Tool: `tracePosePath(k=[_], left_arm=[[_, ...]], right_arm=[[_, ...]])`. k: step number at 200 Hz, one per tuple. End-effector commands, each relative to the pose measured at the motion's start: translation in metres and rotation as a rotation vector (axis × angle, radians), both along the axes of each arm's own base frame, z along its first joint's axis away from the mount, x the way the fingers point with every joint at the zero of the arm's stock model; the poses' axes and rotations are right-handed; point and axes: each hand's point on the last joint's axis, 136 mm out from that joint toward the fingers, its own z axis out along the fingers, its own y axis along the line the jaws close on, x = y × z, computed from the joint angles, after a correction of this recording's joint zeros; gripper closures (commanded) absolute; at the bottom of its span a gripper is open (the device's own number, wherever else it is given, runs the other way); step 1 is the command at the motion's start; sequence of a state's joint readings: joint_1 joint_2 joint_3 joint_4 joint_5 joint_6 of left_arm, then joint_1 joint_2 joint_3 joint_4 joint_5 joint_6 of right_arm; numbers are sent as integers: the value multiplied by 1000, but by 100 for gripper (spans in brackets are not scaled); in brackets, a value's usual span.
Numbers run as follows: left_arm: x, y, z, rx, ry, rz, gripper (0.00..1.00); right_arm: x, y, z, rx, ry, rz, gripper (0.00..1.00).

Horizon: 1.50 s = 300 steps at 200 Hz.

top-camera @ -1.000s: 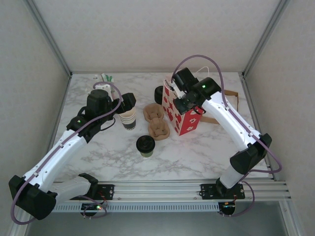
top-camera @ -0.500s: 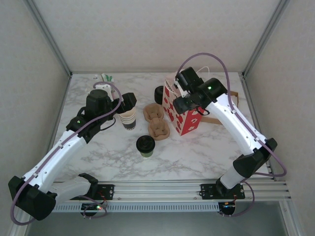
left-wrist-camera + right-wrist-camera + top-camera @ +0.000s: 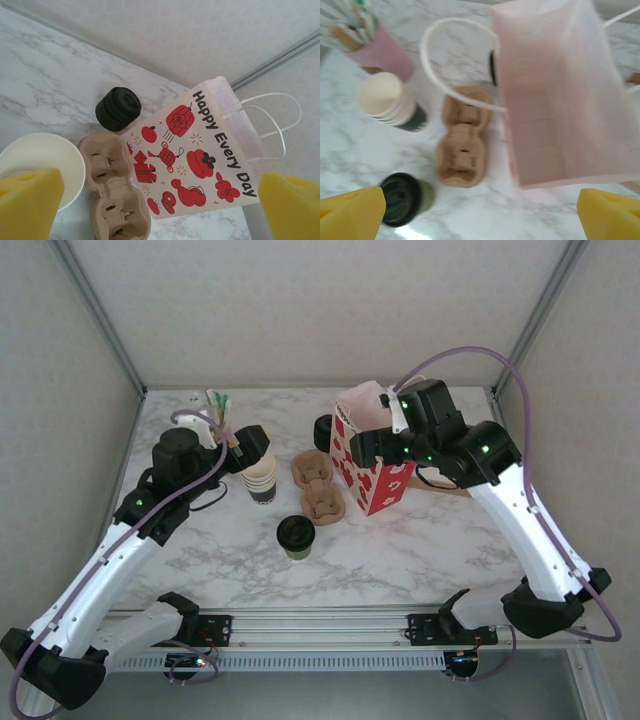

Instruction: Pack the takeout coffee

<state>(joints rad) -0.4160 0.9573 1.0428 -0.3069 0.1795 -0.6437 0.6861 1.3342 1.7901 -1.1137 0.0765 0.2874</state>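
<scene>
Takeout coffee (image 3: 296, 537): small paper cup with a round black plastic lid on, upright mid-table toward the near edge, not yet bagged. Just beyond it is a two-cup carrier (image 3: 323, 503) of rough brown moulded pulp.

Left gripper (image 3: 160, 200): fingers wide apart, empty, over the nested cup stack (image 3: 261, 480). Right gripper (image 3: 480, 212): likewise spread and empty, above the open paper bag (image 3: 375, 465), which is thin, red-printed and loop-handled.

Risks: a hard squeeze could pop the lid; a snag on rim or handle could tip the light bag.

Lid stack (image 3: 323, 430): ribbed black, nearer the far edge.
</scene>
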Motion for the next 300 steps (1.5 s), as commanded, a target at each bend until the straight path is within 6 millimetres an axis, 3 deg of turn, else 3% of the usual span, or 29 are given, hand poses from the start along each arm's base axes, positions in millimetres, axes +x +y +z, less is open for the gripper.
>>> tracePosePath(k=[1,34,81,105,136,159,201,241,300], left_arm=[[-8,15,3,-4,13,64,1],[-11,27,-11,1,24,123,0],[-17,62,-28,105,-45,267,0],[-21,68,-42,143,-38,277,0],[-23,70,-65,146,-4,284,0],[-26,70,-74,131,-16,277,0],[-26,68,-81,116,-29,273,0],[-24,58,-86,101,-38,221,0],[-20,49,-89,107,-34,182,0]], right_arm=[[-15,24,16,181,27,46,1],[-26,50,7,72,-34,86,1],[-39,111,-12,-100,-82,190,1],[-37,139,-40,-182,-21,227,1],[-16,158,-75,-292,-2,184,1],[1,160,-96,-391,10,147,1],[25,162,-140,-457,94,98,23],[45,155,-180,-470,230,26,33],[63,137,-217,-453,356,-60,40]])
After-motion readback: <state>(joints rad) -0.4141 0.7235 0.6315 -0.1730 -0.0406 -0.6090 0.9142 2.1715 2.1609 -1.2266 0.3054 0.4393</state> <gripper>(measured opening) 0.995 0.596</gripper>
